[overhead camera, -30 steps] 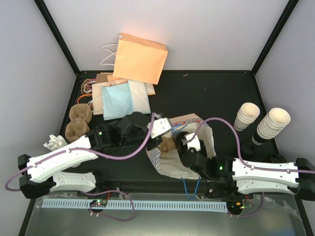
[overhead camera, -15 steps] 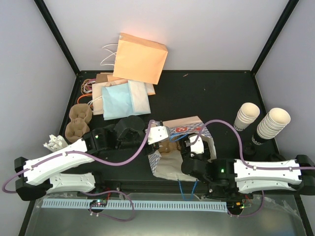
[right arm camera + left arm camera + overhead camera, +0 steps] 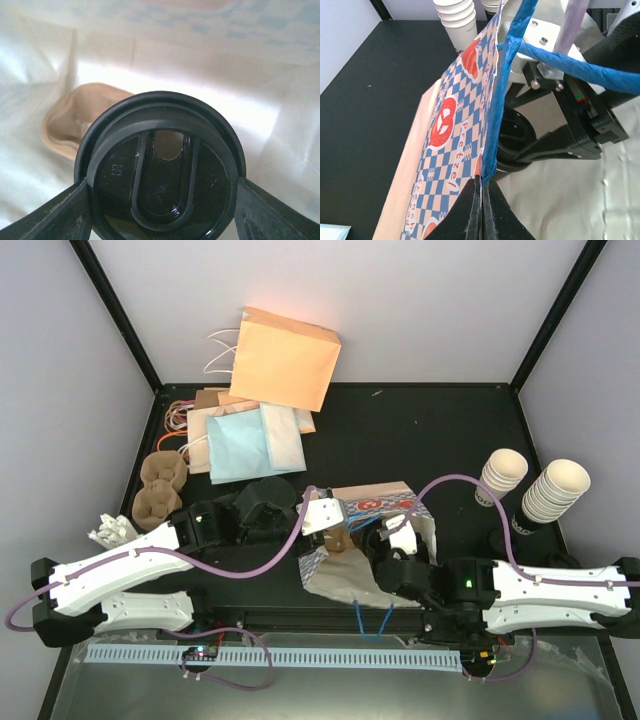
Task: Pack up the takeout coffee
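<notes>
Takeout coffee [image 3: 160, 175] apparently inside checked bag [image 3: 445, 145]

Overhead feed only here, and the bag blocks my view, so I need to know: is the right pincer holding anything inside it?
Observer: Yes. The right wrist view shows a black sip lid held between the right pincer's fingers; nothing beneath the lid shows.
Operator: And is the left pincer actually gripping the bag?
Observer: Yes. The left wrist view shows the left pincer shut on the checked bag's rim, beside its blue handle.
</notes>
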Controlling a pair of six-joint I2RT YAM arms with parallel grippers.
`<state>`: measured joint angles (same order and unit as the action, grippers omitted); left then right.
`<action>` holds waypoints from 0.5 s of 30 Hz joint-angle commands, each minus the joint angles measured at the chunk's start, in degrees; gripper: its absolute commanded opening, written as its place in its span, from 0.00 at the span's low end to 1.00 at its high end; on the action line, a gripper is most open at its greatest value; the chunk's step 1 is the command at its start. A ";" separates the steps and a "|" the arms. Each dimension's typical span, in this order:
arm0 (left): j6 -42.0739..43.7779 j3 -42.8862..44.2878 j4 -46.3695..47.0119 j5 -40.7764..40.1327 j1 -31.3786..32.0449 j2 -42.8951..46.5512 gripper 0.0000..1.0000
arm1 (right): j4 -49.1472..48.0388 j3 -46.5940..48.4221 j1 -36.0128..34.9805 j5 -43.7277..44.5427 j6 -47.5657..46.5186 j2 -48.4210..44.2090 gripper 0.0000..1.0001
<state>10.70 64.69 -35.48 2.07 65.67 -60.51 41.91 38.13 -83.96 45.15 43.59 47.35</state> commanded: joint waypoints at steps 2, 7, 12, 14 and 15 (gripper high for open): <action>-0.58 1.67 0.71 -1.91 0.28 0.08 0.02 | 5.46 2.40 -2.15 -9.47 4.80 1.14 0.40; -0.68 1.63 1.02 -1.62 0.34 0.26 0.02 | 3.71 1.17 -2.90 -11.12 4.31 2.75 0.40; -0.68 1.15 1.74 -0.52 0.34 0.91 0.02 | 4.21 2.10 -2.88 -8.33 4.58 8.85 0.40; -0.68 1.02 1.97 -0.12 0.34 1.15 0.02 | 6.21 3.49 -2.90 -5.88 5.70 11.53 0.40; -0.68 1.04 1.94 0.09 0.34 1.26 0.01 | 7.35 4.20 -2.95 -4.50 6.82 12.79 0.40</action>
<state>10.46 64.69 -35.33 1.54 65.76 -60.31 44.99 40.14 -86.28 38.52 47.31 56.29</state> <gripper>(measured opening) 0.017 0.731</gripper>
